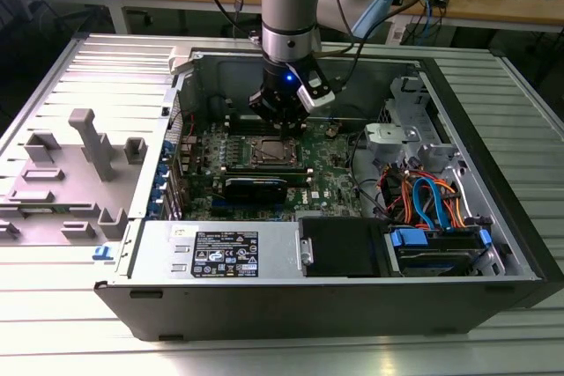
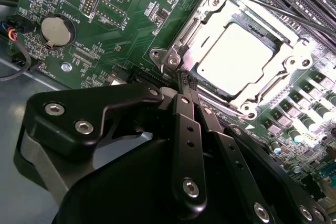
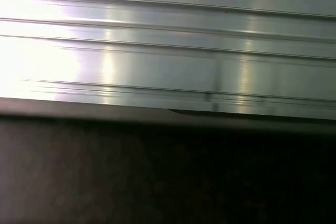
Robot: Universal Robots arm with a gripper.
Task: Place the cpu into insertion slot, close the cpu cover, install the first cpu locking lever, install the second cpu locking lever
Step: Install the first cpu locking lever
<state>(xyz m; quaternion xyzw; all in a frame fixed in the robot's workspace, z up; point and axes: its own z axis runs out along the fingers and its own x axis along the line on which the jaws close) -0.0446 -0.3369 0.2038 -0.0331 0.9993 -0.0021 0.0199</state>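
Observation:
The cpu (image 2: 236, 56), a bright silver square, lies in the insertion slot (image 1: 269, 152) on the green board. The silver cpu cover (image 2: 207, 22) lies flat around it as a frame. A thin metal locking lever (image 2: 273, 7) runs along one side of the cover and out over the black memory slots. My gripper (image 2: 185, 80) has its black fingers pressed together, with the tips at a corner of the socket frame beside a screw. In the exterior view the gripper (image 1: 280, 123) hangs straight down inside the open case, just behind the socket.
The case (image 1: 493, 173) walls surround the board. A black card (image 1: 256, 188) stands in front of the socket, with a power supply (image 1: 220, 253) and drive bay with orange and blue cables (image 1: 427, 200) nearby. Grey fixtures (image 1: 92, 143) sit outside. The first wrist view has ribbed metal (image 3: 168, 51).

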